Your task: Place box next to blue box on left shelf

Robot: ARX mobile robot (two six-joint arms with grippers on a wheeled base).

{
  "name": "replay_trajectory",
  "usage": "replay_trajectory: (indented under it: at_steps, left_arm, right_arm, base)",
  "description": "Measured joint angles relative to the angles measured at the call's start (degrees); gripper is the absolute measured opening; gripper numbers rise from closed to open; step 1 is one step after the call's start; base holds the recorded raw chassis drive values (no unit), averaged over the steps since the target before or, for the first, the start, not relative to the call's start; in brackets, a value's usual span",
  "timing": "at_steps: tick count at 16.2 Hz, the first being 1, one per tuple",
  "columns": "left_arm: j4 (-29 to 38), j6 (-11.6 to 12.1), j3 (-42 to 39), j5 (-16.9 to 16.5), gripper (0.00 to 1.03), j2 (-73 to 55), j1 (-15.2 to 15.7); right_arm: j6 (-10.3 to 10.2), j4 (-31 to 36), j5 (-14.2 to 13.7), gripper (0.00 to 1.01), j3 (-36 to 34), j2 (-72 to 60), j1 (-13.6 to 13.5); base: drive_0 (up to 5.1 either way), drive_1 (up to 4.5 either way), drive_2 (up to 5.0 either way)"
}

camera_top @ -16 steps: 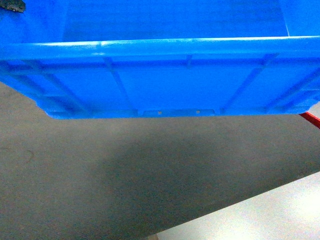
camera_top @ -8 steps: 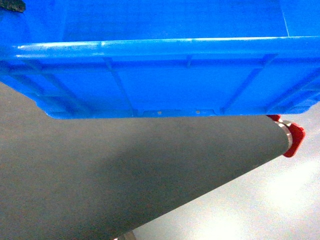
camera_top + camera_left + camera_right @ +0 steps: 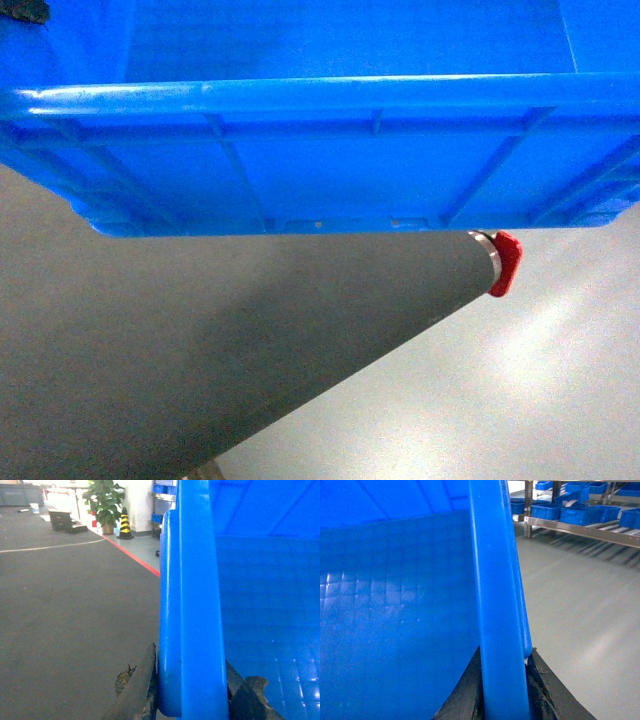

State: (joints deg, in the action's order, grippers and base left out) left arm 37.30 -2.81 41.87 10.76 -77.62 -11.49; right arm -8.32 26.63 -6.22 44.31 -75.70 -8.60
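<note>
Big blue box point(image 3: 330, 150) held up off the floor, filling the top of head view. Left gripper point(image 3: 192, 700) clamps its left rim; right gripper point(image 3: 505, 690) clamps its right rim. Shelf point(image 3: 580, 527) w/ blue bins point(image 3: 580, 514) far right.

Only the fingers of the two grippers were seen, dark grey to black in colour. On the left gripper point(image 3: 192, 700), the outer finger point(image 3: 137, 692) was shown as a flat, tapering blade with a worn, chipped edge and a patch of rough, crumbled padding, while the inner finger point(image 3: 252, 700) was ragged along its top. The right gripper point(image 3: 504, 695) was seen as two smooth, dark, wedge-shaped fingers point(image 3: 465, 692) with slightly frayed inner edges.
</note>
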Motion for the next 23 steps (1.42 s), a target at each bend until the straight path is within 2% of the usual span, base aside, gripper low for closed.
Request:
replay_trajectory:
  at_steps: [23]
  left_arm:
    - [0.0,0.0,0.0,0.0,0.20,0.0,0.0]
  right_arm:
    - [0.0,0.0,0.0,0.15,0.0,0.0,0.0]
  base:
    - [-1.5,-1.45,-1.5]
